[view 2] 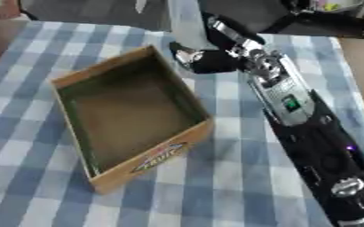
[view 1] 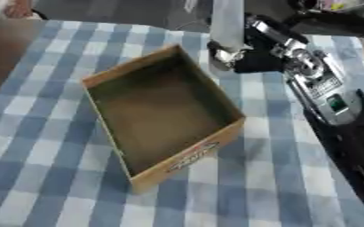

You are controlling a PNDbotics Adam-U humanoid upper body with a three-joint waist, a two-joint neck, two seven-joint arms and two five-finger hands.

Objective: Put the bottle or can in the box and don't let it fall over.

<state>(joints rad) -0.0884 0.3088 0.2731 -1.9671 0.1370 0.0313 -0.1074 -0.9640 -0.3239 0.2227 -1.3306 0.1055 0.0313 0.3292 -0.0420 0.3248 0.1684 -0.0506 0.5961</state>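
Note:
An open cardboard box (view 1: 107,76) with nothing inside sits askew on the blue and white checked cloth, a printed label on its near wall. My right arm runs from the lower right up to the far middle. There my right hand (view 1: 243,56) has its fingers curled round the lower part of a tall pale grey bottle or can (view 1: 227,22). The bottle is held upright just beyond the box's far right corner, outside the box. Its base is well clear of the cloth. My left hand shows in no view.
The checked cloth (view 1: 53,155) covers most of the table, with bare brown table (view 1: 2,53) at the far left. Dark equipment (view 2: 333,20) lies along the far right edge. My forearm (view 2: 294,111) crosses the cloth to the right of the box.

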